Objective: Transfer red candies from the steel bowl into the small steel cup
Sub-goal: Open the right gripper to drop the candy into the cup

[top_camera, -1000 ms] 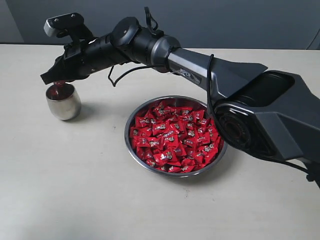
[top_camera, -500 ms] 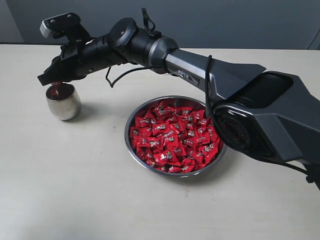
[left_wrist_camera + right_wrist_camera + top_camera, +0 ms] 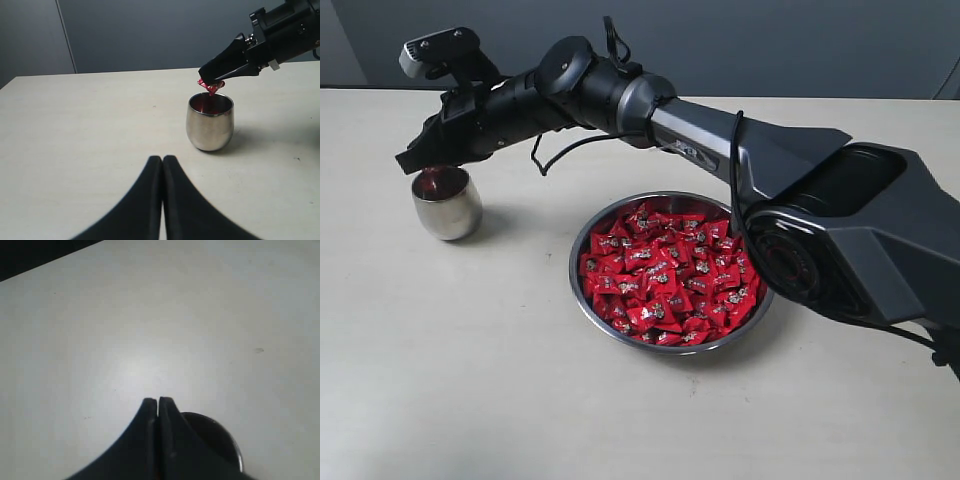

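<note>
Closure is shown at the right pincer [image 3: 212, 80]: its black, tapered jaws are clenched on a single red candy [image 3: 210, 88], which is pinched by its crinkled wrapper and hangs from the very tips. Directly beneath those tips the small steel cup [image 3: 210, 122] is stood upright on the tabletop [image 3: 470, 380]. The candy is held right at the cup's mouth, and whether the rim is touched cannot be told. The cup is barrel-shaped, handleless and polished. A red glow is seen on its inner wall, and whether that is reflection or sweets lying inside cannot be told.

The steel bowl [image 3: 582, 300] is set well apart from the right pincer, back along its arm and near the bulky dark joint. It is wide, shallow and thin-rimmed, with a mirror-bright wall. It is heaped with red candies [image 3: 665, 275], each wrapped in shiny creased foil marked with a small silvery-white patch.

The left pincer [image 3: 162, 161] is clenched too, its two smooth, matte-black, curved fingers pressed together with nothing between them. The cup is seen ahead of it, apart, on the pale, matte tabletop.
</note>
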